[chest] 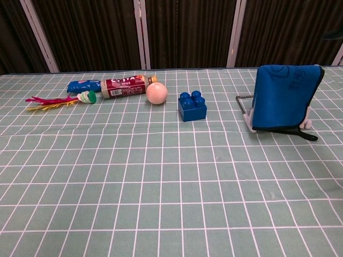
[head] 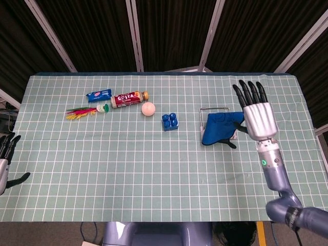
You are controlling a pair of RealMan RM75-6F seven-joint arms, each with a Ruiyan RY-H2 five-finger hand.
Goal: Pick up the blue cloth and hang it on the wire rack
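Note:
The blue cloth hangs draped over the wire rack at the right side of the table, covering most of it. My right hand is raised to the right of the cloth, fingers spread and holding nothing, apart from the cloth. The chest view shows only a dark fingertip of this hand. My left hand is held up at the table's left edge, fingers apart and empty.
A blue building block stands left of the rack. Further left lie a pale ball, a red bottle, a blue packet and a feathered shuttlecock.

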